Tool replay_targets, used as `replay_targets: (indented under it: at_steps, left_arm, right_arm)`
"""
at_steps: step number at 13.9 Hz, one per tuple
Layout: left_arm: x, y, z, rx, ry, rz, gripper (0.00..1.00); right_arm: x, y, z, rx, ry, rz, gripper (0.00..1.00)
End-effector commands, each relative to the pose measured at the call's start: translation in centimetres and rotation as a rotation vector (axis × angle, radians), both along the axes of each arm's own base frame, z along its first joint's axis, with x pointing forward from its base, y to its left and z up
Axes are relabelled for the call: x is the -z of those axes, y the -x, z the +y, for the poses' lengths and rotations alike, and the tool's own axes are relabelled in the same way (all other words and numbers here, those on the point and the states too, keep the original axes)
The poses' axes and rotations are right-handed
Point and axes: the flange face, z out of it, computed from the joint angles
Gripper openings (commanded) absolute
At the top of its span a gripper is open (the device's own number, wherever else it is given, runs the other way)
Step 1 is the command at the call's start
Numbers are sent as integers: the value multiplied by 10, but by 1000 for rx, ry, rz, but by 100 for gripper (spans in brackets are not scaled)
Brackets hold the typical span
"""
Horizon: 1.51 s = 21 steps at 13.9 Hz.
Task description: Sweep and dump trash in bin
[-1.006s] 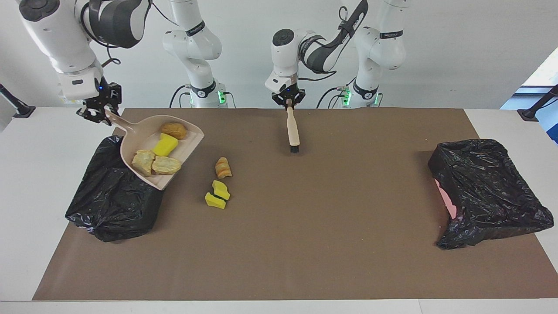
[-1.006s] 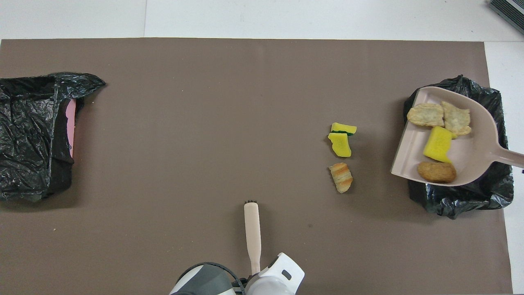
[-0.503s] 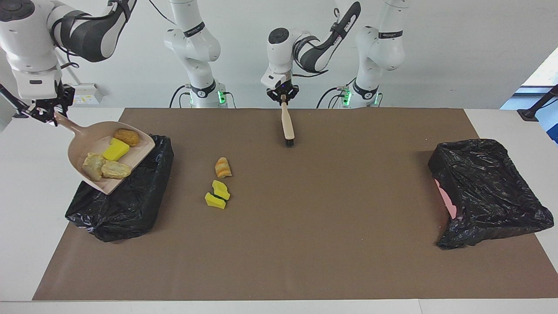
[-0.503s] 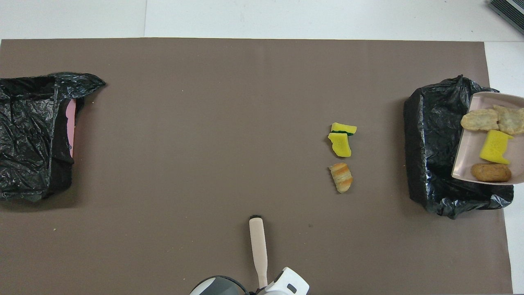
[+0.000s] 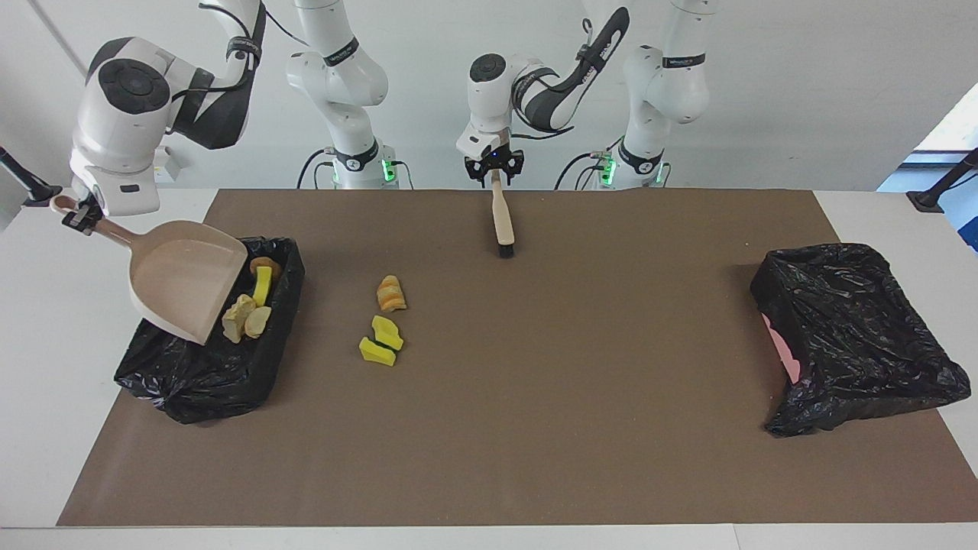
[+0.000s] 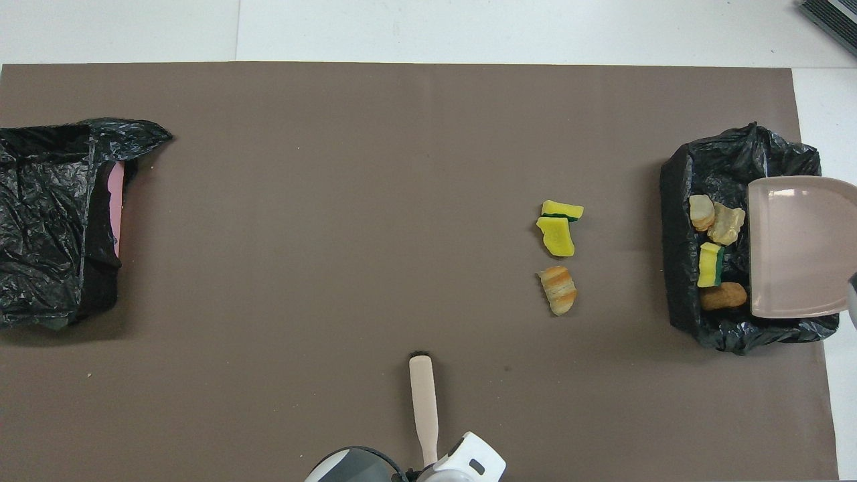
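Facing view: right pincer (image 5: pixel 79 217) clamps the dustpan (image 5: pixel 179 279) handle, tipped so trash (image 5: pixel 241 319) slides into the nine-o'clock bin (image 5: pixel 199 382). Left pincer (image 5: pixel 495 169) sits at the brush (image 5: pixel 502 218); I cannot tell its grip.

You have two Franka arms in front of you, both glossy white with rounded, jointed shells. Dark grey to black bands sit at the joints, and each has a round black cap on the elbow housing. Black cables loop along the upper links at about 12 o'clock. A black collar with white lettering rings each lower column. Small green lights glow at both bases. The left tool (image 5: pixel 495 167) and right tool (image 5: pixel 79 216) are small and black.
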Motion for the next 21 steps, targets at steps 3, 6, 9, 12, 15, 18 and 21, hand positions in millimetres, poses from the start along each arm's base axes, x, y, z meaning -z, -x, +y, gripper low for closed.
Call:
replay_targets:
  at_steps: [3,6,9,12,15,18,21]
  left_arm:
    - [-65,-114,26,-1,85,-32,100]
    - [-99,-176,68,17,69,-48,100]
    - [-144,-229,120,21,26,-54,100]
    - [-195,-268,196,93,39,-38,100]
    - [-238,-290,248,131,58,-60,100]
    - [-272,-325,308,159,86,-130,100]
    - [-271,-341,327,144,89,-128,100]
  right_arm:
    - [-26,-2,24,-109,130,71,0]
    - [-82,10,47,-63,141,28,0]
    - [-109,30,70,146,29,-119,0]
    - [-97,40,99,415,-144,-270,0]
    - [-69,44,139,669,-318,-359,0]
    - [-27,36,234,872,-389,-402,0]
    - [23,19,343,1140,-422,-503,0]
